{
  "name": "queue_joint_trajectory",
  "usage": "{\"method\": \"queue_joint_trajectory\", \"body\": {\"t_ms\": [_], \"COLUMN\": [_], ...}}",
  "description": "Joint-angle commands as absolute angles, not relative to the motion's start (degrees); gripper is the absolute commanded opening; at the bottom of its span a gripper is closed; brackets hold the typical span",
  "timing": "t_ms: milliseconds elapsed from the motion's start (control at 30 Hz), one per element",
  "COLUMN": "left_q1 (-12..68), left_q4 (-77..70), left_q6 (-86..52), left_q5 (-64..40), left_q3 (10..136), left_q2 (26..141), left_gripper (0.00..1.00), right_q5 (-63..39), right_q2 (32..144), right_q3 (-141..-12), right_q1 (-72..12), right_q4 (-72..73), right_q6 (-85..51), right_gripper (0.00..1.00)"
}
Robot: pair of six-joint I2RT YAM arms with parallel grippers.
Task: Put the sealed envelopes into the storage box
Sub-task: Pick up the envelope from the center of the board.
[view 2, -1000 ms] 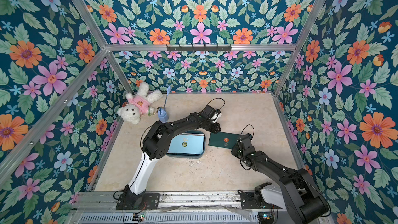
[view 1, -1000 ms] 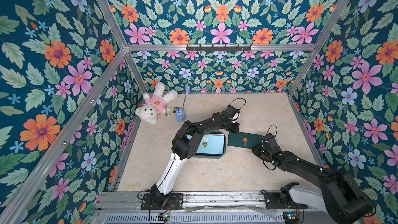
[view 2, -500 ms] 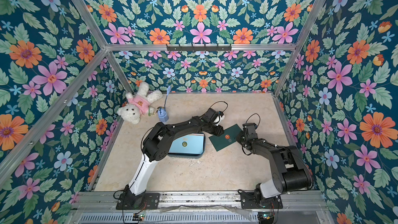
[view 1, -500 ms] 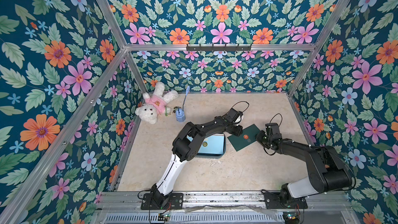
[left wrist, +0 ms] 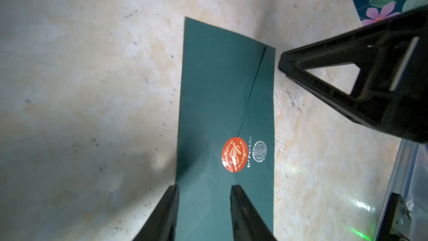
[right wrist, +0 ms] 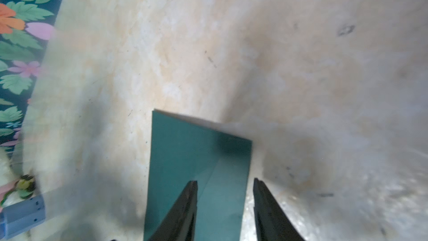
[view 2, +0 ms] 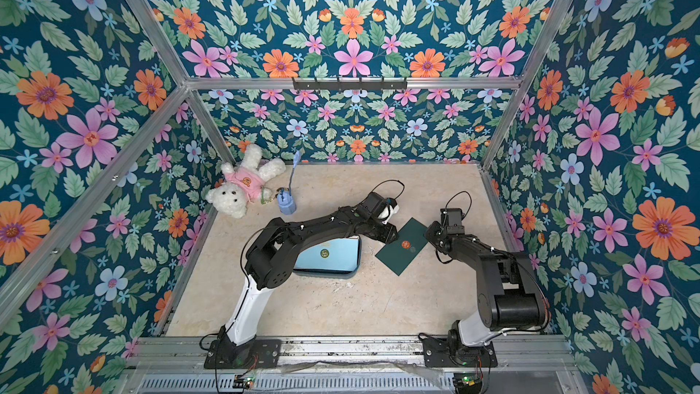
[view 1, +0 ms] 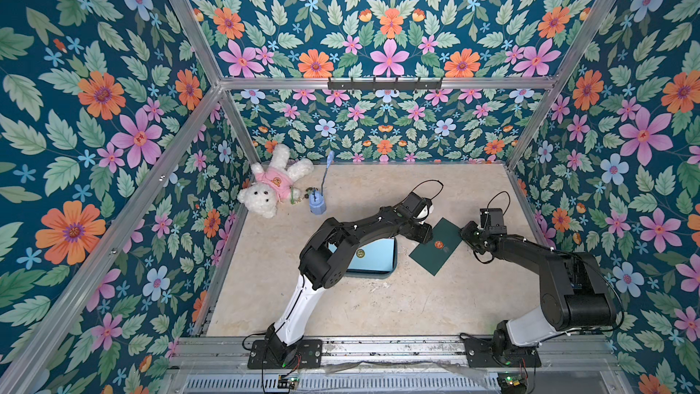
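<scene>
Dark green sealed envelope [view 1: 435,259] lying on the table [view 1: 378,305], just beside the storage box [view 1: 373,275], between left pincer [left wrist: 203,187] and right pincer [right wrist: 225,181], both parted, gripping nothing. Risk: thin paper offers no edge, so a closing pinch may skid or crease it.

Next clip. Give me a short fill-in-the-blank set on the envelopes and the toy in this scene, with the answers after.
1. The dark green envelope lies on the ___, beside the storage box.
2. The boxed envelope is light ___.
3. The teddy bear wears a ___ shirt.
Missing words: table; blue; pink.
</scene>
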State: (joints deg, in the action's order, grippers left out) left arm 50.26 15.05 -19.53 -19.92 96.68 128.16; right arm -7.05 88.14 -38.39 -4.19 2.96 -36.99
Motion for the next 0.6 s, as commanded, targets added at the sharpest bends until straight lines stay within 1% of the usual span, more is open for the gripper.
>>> {"method": "queue_joint_trajectory", "body": {"t_ms": [0, 133, 300, 567], "left_q1": [50.6, 51.1, 51.1, 51.1], "left_q4": [14.5, 15.7, 18.1, 18.4], "left_q6": [-19.9, -18.8, -17.9, -18.0], "left_q5": [-18.9, -19.1, -16.8, -16.2], "left_q3": [99.1, 103.5, 108.6, 107.7], "left_q2": [129.9, 133.7, 137.7, 139.0], "left_gripper": [0.41, 0.39, 0.33, 0.31], "right_q5": [-5.7, -5.1, -4.1, -7.8], "right_q2": [88.4, 88.9, 90.9, 93.2], "right_q3": [-38.4, -37.6, -38.0, -37.4], "right_q1": [-4.1, -3.9, -2.8, -2.1], "right_q4": [1.4, 2.9, 3.5, 5.9], "right_q6": [-36.1, -36.5, -36.4, -35.8], "right_gripper": [0.45, 0.45, 0.45, 0.45]}}
